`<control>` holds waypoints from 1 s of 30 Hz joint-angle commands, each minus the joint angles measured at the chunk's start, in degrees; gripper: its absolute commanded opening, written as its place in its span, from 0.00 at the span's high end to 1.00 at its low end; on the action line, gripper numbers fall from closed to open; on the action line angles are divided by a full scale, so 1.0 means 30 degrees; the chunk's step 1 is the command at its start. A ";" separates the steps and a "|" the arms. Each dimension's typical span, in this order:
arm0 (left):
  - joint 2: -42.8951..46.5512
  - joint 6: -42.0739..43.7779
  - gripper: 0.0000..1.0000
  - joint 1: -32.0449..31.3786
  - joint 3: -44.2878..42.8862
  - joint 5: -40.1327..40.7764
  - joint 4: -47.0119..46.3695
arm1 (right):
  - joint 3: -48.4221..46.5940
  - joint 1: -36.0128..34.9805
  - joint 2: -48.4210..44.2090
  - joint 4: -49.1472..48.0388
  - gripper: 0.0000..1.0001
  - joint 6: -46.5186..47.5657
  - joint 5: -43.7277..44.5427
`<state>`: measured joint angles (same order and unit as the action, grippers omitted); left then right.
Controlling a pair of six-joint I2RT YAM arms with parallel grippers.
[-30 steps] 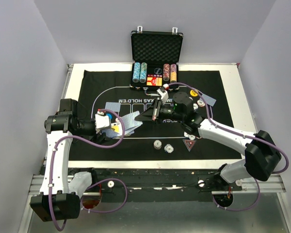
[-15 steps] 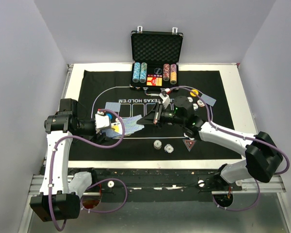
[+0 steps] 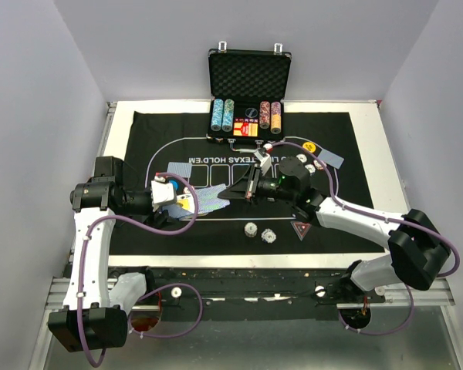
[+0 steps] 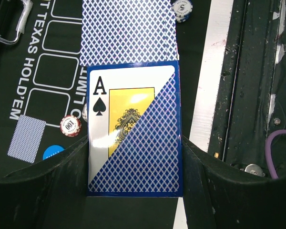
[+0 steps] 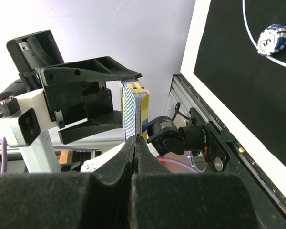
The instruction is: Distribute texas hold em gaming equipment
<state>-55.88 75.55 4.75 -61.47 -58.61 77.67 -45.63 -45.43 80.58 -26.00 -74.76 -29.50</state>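
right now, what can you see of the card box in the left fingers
The card box is a blue-edged, cardboard-looking pack: ace of spades on white and yellow, a diagonal half in blue lattice. It sits clamped between the left fingers. A blue-backed card shows past its far end, pinched by the right fingers.

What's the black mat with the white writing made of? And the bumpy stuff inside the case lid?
The mat looks like felt or soft cloth: flat, dull black, no shine, with white printed lines. The lid lining looks like black foam, probably egg-crate style: rows of little bumps, dull too.
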 commanded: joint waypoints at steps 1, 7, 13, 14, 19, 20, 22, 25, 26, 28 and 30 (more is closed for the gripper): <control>0.0257 0.0071 0.53 0.0027 -0.0720 -0.1733 -0.0460 | 0.0384 -0.0296 0.0270 -0.1235 0.90 -0.0421 -0.0861; 0.0198 0.0042 0.53 0.0026 -0.0720 -0.1733 -0.0460 | 0.0473 -0.0296 0.0446 -0.1559 0.71 -0.0538 -0.0978; 0.0198 0.0041 0.53 -0.0003 -0.0691 -0.1704 -0.0489 | 0.0443 -0.0267 0.0300 -0.0857 0.63 -0.0129 -0.0891; 0.0198 0.0042 0.53 -0.0003 -0.0662 -0.1704 -0.0518 | 0.0472 -0.0267 0.0184 -0.0623 0.63 0.0017 -0.0862; 0.0198 0.0013 0.53 -0.0003 -0.0632 -0.1704 -0.0518 | 0.0531 -0.0296 -0.0256 0.0316 0.63 0.0457 -0.0540; 0.0198 0.0041 0.53 0.0026 -0.0632 -0.1704 -0.0518 | 0.0618 -0.0267 -0.0315 0.0404 0.63 0.0429 -0.0510; 0.0169 0.0013 0.53 -0.0003 -0.0661 -0.1704 -0.0518 | 0.0706 -0.0238 -0.0432 0.0579 0.64 0.0487 -0.0510; 0.0139 0.0012 0.53 -0.0003 -0.0661 -0.1704 -0.0548 | 0.0823 -0.0238 -0.0783 0.0901 0.67 0.0633 -0.0364; 0.0139 0.0012 0.53 0.0026 -0.0661 -0.1704 -0.0519 | 0.0853 -0.0238 -0.0929 0.0990 0.67 0.0662 -0.0334; 0.0110 -0.0017 0.53 -0.0003 -0.0661 -0.1704 -0.0548 | 0.0882 -0.0238 -0.1193 0.1311 0.68 0.0779 -0.0188; 0.0081 0.0012 0.54 -0.0003 -0.0661 -0.1704 -0.0577 | 0.0912 -0.0267 -0.1428 0.1546 0.69 0.0838 -0.0158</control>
<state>-55.88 75.24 4.75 -61.49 -59.46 76.82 -43.83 -45.80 78.56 -24.05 -73.84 -30.89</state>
